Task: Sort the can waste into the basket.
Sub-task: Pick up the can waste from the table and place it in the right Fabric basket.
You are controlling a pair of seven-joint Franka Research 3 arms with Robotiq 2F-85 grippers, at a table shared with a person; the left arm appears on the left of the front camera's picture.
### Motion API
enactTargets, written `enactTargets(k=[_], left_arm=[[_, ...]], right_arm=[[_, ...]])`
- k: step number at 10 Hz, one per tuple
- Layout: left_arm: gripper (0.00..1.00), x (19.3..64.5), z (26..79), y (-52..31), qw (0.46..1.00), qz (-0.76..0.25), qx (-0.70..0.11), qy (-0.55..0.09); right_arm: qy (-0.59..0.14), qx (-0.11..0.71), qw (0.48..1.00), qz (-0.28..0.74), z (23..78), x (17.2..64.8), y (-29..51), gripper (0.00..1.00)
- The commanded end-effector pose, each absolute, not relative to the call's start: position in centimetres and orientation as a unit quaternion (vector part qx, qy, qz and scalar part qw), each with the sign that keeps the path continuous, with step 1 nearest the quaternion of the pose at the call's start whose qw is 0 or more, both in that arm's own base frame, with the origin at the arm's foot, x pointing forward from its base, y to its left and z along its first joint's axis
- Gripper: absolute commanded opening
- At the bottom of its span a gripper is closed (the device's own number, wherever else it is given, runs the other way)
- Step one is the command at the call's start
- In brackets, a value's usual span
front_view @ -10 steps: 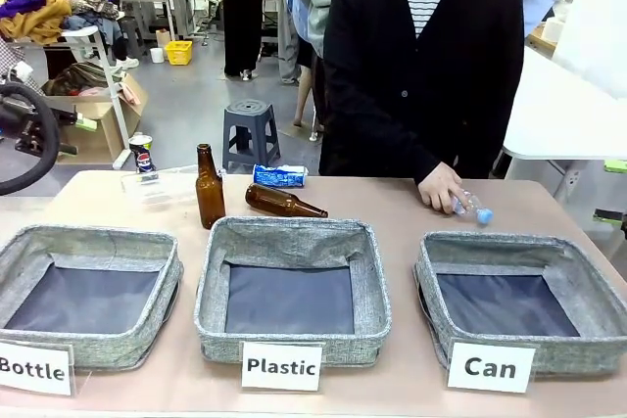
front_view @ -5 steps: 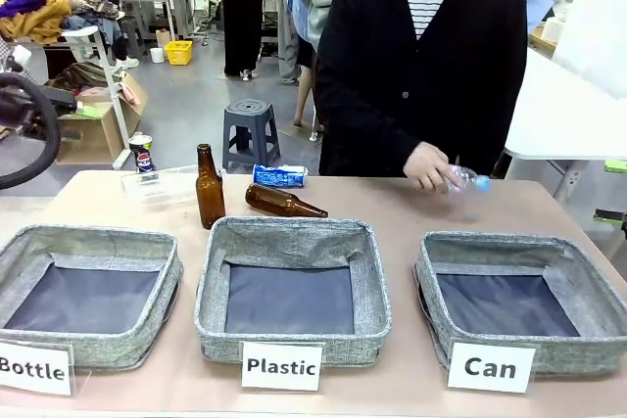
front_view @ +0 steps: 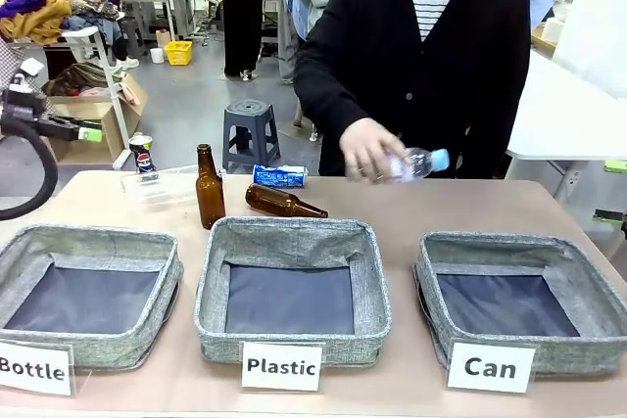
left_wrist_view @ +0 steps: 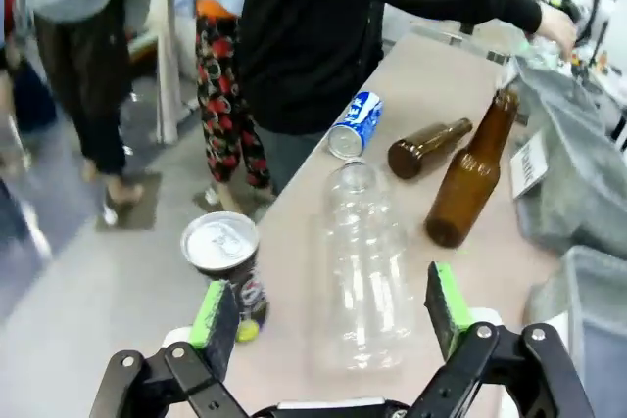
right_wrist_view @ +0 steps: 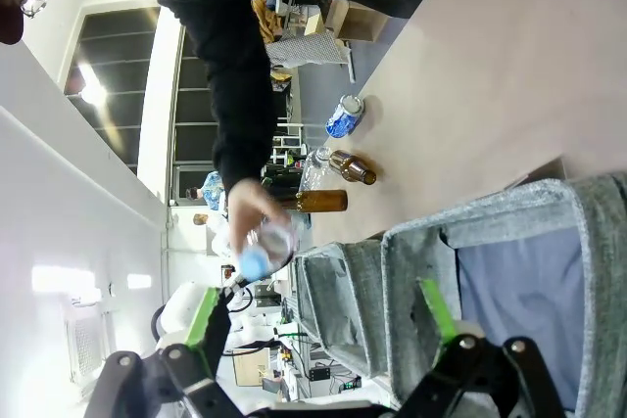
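the worktop (front_view: 411, 208) carries three grey baskets in a row. the one signed "can" (front_view: 490, 242), at the robot's right, shows only its dark lining. no can is in it, so nothing of the sorting looks done yet.

the left fingers (left_wrist_view: 216, 312) are spread wide with nothing between them, facing the far left corner. the right fingers (right_wrist_view: 431, 310) are likewise parted and bare, with a grey basket before them. the person's hand (front_view: 367, 149) holds a small blue-capped bottle (front_view: 416, 163) above the worktop.

both cans sit well apart from the "can" basket. the blue and white can (front_view: 279, 175) lies on its side at the far edge, behind a toppled brown bottle (front_view: 284, 203). the dark can (front_view: 143, 157) stands upright at the far left corner, just beside one left pad in the wrist view. two picks and two drops look to be left.
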State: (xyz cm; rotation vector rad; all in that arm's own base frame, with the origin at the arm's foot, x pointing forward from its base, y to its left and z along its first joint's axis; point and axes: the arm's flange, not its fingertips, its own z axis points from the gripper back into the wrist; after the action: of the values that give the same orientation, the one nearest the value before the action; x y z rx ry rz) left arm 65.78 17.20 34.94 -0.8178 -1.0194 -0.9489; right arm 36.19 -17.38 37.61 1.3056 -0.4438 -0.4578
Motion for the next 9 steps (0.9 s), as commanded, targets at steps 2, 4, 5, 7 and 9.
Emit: enactTargets(k=[2,4,5,7,9], left_arm=[[1.00,69.2,32.0,18.7,0.668,-0.451,-0.328,-0.492],[1.00,71.3,30.1,18.7,0.700,-0.480,-0.261,-0.460],[1.00,72.4,29.6,18.9,0.716,-0.468,-0.250,-0.454],[1.00,73.8,29.1,18.5,0.729,-0.457,-0.268,-0.433],[1.00,74.7,28.7,17.2,0.727,-0.467,-0.281,-0.417]], right_arm=[[-0.207,0.601,0.744,-0.207,37.7,36.0,-17.1,1.00],[-0.207,0.601,0.744,-0.207,37.7,36.0,-17.1,1.00],[-0.207,0.601,0.744,-0.207,37.7,36.0,-17.1,1.00],[-0.207,0.601,0.744,-0.207,37.7,36.0,-17.1,1.00],[-0.207,0.601,0.744,-0.207,37.7,36.0,-17.1,1.00]])
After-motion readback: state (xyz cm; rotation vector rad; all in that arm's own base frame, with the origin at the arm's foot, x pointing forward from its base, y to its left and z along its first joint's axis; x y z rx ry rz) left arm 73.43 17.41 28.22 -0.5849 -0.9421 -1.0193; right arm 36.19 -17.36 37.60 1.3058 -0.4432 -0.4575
